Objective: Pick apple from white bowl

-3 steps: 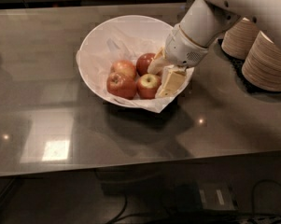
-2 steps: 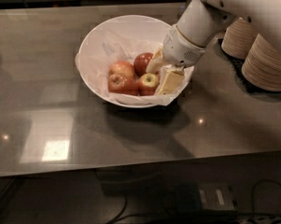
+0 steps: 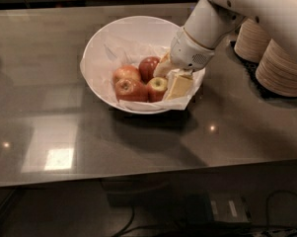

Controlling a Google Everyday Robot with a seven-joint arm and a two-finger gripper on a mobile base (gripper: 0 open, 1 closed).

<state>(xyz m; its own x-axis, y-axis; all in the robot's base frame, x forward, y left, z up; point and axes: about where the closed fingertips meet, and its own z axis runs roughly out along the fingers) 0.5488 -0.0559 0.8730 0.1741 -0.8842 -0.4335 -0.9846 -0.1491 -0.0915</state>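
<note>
The white bowl (image 3: 99,39), lined with crinkled white paper, stands on the dark counter and holds several apples. The apple (image 3: 157,87), red with a pale yellow-green top, lies at the bowl's front right. My gripper (image 3: 169,78) reaches into the bowl from the right. Its cream fingers (image 3: 180,86) are spread apart right beside that apple, one behind it and one at its right. The apple rests in the bowl.
A darker red apple (image 3: 148,66) lies just behind the apple, and two red-orange apples (image 3: 129,89) lie to its left. Stacks of beige paper bowls (image 3: 282,67) stand on a dark mat at the right. The glossy counter (image 3: 49,112) has its front edge near the bottom.
My arm has shifted only slightly over the bowl's right side. The apples have moved slightly.
</note>
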